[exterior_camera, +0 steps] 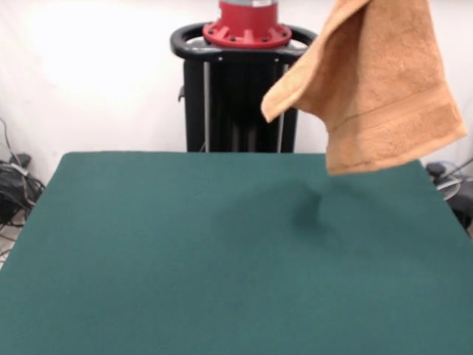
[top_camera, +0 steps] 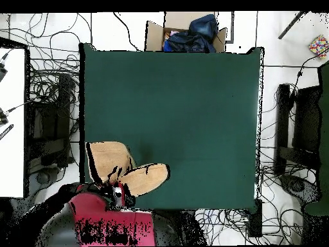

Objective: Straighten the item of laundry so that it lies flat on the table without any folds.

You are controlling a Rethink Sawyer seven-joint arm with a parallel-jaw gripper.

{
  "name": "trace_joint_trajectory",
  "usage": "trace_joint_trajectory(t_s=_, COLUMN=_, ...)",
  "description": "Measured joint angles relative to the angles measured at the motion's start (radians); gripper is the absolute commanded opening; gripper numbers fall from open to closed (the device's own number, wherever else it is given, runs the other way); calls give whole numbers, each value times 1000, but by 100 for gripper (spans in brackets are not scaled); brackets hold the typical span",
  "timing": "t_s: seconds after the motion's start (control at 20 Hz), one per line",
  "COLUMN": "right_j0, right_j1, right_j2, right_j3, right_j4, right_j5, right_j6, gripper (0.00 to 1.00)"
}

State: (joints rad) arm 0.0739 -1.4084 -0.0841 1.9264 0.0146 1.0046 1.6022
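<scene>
The light-orange towel (exterior_camera: pixel 377 81) hangs in the air above the table's far right corner in the front view, with its border band low and one corner drooping left. Its top runs out of the picture, so the gripper does not show there. In the overhead view the towel (top_camera: pixel 110 161) appears as two tan lobes at the lower left edge of the green table (top_camera: pixel 180 103). The gripper (top_camera: pixel 118 190) sits at the end of the red arm, right over the towel and holding it up. The table (exterior_camera: pixel 185 259) bears only the towel's shadow.
The black pedestal with its red top (exterior_camera: pixel 236 96) stands behind the table's far edge. A cardboard box with dark blue cloth (top_camera: pixel 189 32) lies beyond the opposite edge. Cables and black stands ring the table, and a white bench (top_camera: pixel 13 122) stands at the left.
</scene>
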Motion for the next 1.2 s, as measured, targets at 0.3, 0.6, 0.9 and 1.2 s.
trace_joint_trajectory(t_s=0.3, right_j0=16, right_j1=60, right_j2=0, right_j3=24, right_j4=9, right_j5=-138, right_j6=40, gripper=0)
trace_joint_trajectory(t_s=0.6, right_j0=37, right_j1=146, right_j2=0, right_j3=40, right_j4=20, right_j5=-271, right_j6=90, gripper=0)
trace_joint_trajectory(t_s=0.9, right_j0=50, right_j1=250, right_j2=1, right_j3=-3, right_j4=20, right_j5=-280, right_j6=123, gripper=0)
trace_joint_trajectory(t_s=1.2, right_j0=3, right_j1=364, right_j2=13, right_j3=-106, right_j4=18, right_j5=-279, right_j6=123, gripper=0)
